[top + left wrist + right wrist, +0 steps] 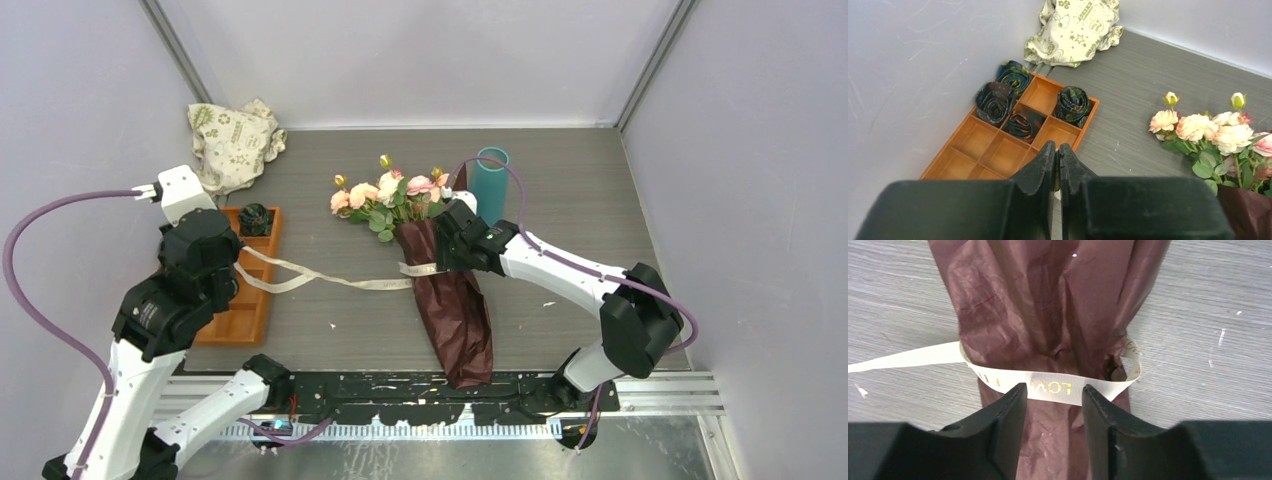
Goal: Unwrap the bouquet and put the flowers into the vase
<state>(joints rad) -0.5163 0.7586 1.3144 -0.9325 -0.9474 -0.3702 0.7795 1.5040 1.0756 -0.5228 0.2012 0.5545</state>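
Gold letters "LOV" on cream ribbon [1053, 387], cloth bag [1073, 30] print illegible

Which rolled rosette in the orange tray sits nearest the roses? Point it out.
The dark rosette at the orange tray's rim on the roses' side; the other three cluster toward the wall.
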